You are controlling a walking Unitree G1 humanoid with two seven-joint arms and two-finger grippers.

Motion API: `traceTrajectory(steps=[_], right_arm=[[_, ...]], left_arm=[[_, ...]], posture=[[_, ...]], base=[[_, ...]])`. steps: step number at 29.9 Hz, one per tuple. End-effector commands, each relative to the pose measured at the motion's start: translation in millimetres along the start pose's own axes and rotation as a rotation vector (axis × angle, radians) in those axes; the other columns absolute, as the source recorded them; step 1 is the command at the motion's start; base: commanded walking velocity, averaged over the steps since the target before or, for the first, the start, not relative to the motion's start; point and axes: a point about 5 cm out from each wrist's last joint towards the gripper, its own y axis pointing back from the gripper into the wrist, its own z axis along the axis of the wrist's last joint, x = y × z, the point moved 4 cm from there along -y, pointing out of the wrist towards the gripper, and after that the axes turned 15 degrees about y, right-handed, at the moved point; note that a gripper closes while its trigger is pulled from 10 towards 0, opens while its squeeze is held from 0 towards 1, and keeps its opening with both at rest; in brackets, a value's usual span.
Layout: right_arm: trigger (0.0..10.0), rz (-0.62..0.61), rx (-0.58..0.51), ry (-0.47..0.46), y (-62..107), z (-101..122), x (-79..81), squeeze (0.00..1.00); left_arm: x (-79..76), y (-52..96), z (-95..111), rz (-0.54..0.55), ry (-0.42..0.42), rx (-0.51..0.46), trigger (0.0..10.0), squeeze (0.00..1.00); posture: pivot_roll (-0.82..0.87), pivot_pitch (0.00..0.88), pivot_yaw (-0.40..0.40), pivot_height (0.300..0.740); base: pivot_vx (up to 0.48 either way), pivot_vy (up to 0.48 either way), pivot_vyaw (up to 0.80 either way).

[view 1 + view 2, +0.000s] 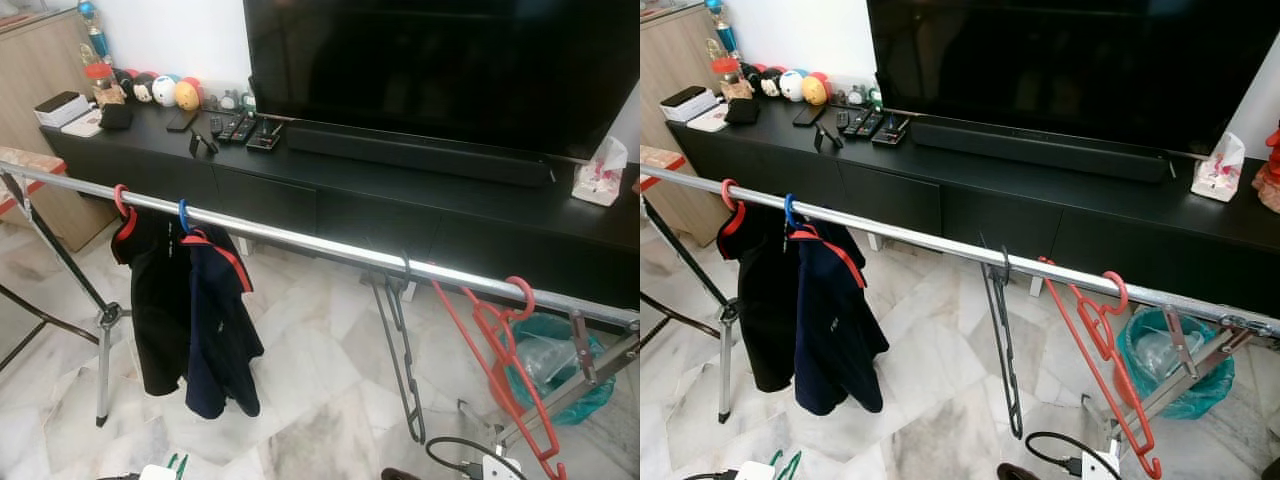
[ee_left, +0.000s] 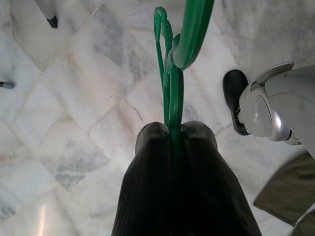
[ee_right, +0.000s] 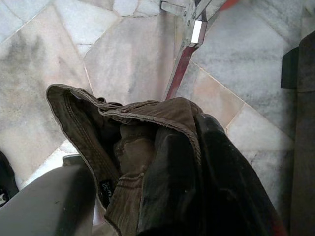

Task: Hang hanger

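Left gripper point(image 2: 173, 132): it is seen in the left wrist view. The two black fingers are pressed together on a green hanger point(image 2: 172, 69), over the white marble floor point(image 2: 88, 88).

Green hanger: it is held at one end between the left fingers. The rest of it sticks out past the fingertips. It is not on the rail. A small bit of green is also seen low down in the right eye view.

Right gripper point(image 3: 197, 162): a brown piece of clothing point(image 3: 128, 147) is bunched up and held against its black finger. It cannot be told how far apart the fingers are, because the cloth hides them.

Rail point(image 1: 300, 240): a long silver bar is stretched across the room in front of the robot. It is held up on metal legs.

On the rail: a black top on a red hanger point(image 1: 122, 205) and a dark blue top on a blue hanger point(image 1: 184, 215) are hung near the left end. A grey hanger point(image 1: 400, 340) with nothing on it is hung near the middle. A red empty hanger is hung near the right end.

Behind the rail: a long black cabinet point(image 1: 400, 200) is placed by the wall, with a big dark TV point(image 1: 440, 60) on it. Remotes point(image 1: 240, 128), small toys and a tissue pack point(image 1: 598, 172) are laid on top.

On the floor: a teal bin point(image 1: 1160, 360) is placed under the right end of the rail.
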Motion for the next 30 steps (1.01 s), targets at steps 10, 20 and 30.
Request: traceTrajectory(steps=[10,20,30], right_arm=[[10.0,0.003,-0.011,0.002,-0.1,3.2,1.0,0.0],[10.0,0.006,-0.015,0.0,0.0,3.9,1.9,0.0],[10.0,0.006,-0.027,-0.008,0.0,6.1,2.1,0.0]], left_arm=[[2.5,0.9,-6.3,0.013,0.006,0.025,10.0,0.0],[3.8,1.9,-10.3,0.012,0.005,0.032,10.0,0.0],[-1.8,0.3,-3.2,-0.009,-0.002,0.008,10.0,0.0]], posture=[[0.06,0.0,0.006,0.74],[0.06,0.0,0.007,0.74],[0.06,0.0,0.008,0.74]], base=[[0.0,0.157,0.0],[0.0,0.369,0.0],[0.0,0.293,0.0]])
